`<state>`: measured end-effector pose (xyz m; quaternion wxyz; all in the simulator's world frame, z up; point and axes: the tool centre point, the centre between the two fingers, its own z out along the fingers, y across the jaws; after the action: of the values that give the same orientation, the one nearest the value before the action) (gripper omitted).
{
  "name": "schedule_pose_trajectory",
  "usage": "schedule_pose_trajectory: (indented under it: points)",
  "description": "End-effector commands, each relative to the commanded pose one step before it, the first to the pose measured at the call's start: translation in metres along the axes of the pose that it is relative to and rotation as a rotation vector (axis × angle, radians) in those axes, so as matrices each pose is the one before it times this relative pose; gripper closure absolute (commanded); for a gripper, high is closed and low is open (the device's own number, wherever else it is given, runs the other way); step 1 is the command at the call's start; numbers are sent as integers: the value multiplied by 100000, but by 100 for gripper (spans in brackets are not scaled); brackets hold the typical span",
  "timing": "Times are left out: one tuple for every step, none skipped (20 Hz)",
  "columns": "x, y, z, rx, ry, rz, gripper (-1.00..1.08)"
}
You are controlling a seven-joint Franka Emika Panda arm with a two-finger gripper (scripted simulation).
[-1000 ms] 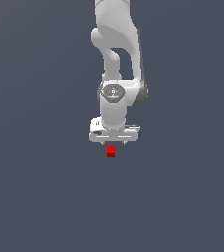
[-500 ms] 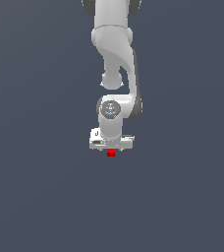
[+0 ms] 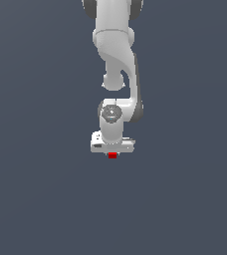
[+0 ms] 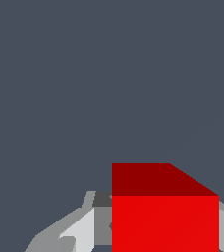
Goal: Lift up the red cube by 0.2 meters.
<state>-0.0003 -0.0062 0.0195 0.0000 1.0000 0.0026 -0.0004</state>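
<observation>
White two-fingered claw [image 3: 112, 151] straight down from upright white arm [image 3: 116, 60], jaw state unclear, tiny bright-red cube [image 3: 112, 155] mostly hidden beneath.

A plain, unmarked dark grey-blue floor [image 3: 36, 199] fills both views, with nothing else resting on it.

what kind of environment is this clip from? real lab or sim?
Almost certainly a bare simulator scene. The ground is flat, featureless grey-blue with no edges, walls or clutter; the white arm is smoothly rendered; the red cube, sitting at the gripper, is flat-shaded with hard polygon edges.
</observation>
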Motion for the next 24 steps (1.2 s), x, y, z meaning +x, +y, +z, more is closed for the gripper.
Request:
schedule_pose_trajectory:
  points:
    - [27, -1, -23, -3, 52, -4, 108]
    - [0, 0, 0, 0, 0, 0, 108]
    - [0, 0, 0, 0, 0, 0, 108]
    - [0, 0, 0, 0, 0, 0, 108]
    - [0, 0, 0, 0, 0, 0, 108]
    - [0, 0, 0, 0, 0, 0, 108]
    - [0, 0, 0, 0, 0, 0, 108]
    - [-17, -1, -6, 0, 0, 0, 108]
    - [-1, 0, -28, 0, 0, 0, 108]
    - [-3, 0, -84, 0, 0, 0, 108]
    - [-5, 0, -140, 0, 0, 0, 108]
    - [-7, 0, -196, 0, 0, 0, 108]
    - [-9, 0, -253, 0, 0, 0, 108]
    - [-11, 0, -310, 0, 0, 0, 108]
    - [-13, 0, -368, 0, 0, 0, 108]
    - [-14, 0, -427, 0, 0, 0, 108]
    - [-16, 0, -488, 0, 0, 0, 108]
    - [-18, 0, -550, 0, 0, 0, 108]
    - [-19, 0, -613, 0, 0, 0, 108]
    - [-20, 0, -679, 0, 0, 0, 108]
    - [-21, 0, -745, 0, 0, 0, 108]
    - [-22, 0, -808, 0, 0, 0, 108]
    - [-21, 0, -867, 0, 0, 0, 108]
    - [-21, 0, -922, 0, 0, 0, 108]
